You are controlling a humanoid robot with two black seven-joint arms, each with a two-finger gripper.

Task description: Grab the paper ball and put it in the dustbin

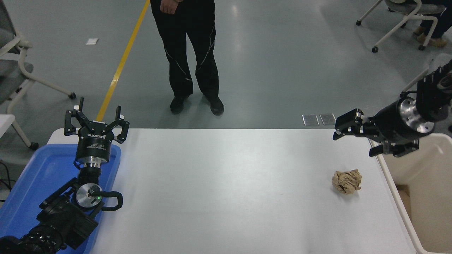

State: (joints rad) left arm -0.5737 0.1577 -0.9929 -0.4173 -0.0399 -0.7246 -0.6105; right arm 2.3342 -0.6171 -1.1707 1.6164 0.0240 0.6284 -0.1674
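Note:
The tan-brown paper ball (347,181) lies on the white table (226,190) near its right edge. The cream-beige dustbin (429,176) stands just right of the table, partly cut off by the picture's edge. My right gripper (355,141) is open and empty. It points nearly straight down, held in the air above the table's far right corner, behind and above the ball. My left gripper (95,114) is open and parked at the lower left, above the blue tray.
A shallow blue tray (31,180) sits at the table's left end under my left arm. A person (187,53) in black stands at the far side. Chairs (399,21) stand on the floor at the left and right.

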